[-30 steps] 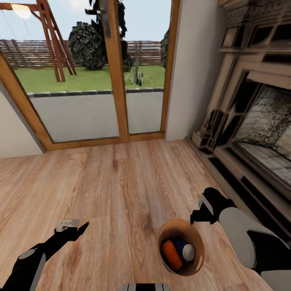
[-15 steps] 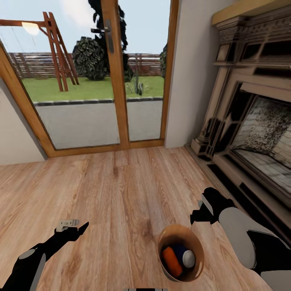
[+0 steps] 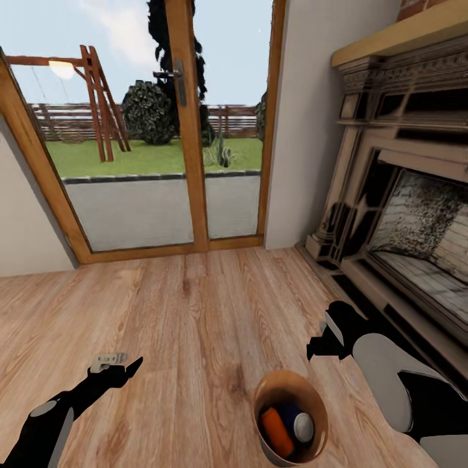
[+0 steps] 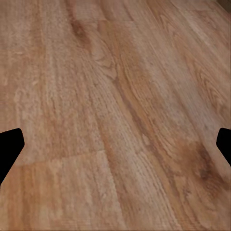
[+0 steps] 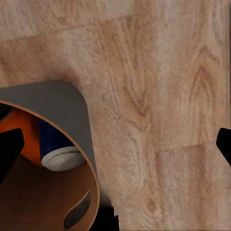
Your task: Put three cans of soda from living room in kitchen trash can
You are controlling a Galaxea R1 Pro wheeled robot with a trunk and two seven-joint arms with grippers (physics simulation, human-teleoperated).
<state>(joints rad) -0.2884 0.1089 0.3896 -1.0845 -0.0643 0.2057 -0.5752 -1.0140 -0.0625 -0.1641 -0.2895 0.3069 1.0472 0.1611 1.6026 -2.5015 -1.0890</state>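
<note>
Black fingers of the right gripper stood wide apart, holding nothing, just beside the bin; the left gripper was likewise spread and empty over bare floor. An orange can and a blue can lay inside the bin (a third was hidden, if there). The bin looked unheld, so any base move risked leaving it by the fireplace and doors.

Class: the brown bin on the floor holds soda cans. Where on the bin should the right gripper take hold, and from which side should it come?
Grip the bin by its thin upper rim, one finger inside, one outside, coming down from above. It stands upright and open-topped, and looks too wide to span. The rim nearest the right gripper seems best. An orange can and a blue can lie low inside, so the rim should be free of them.
</note>
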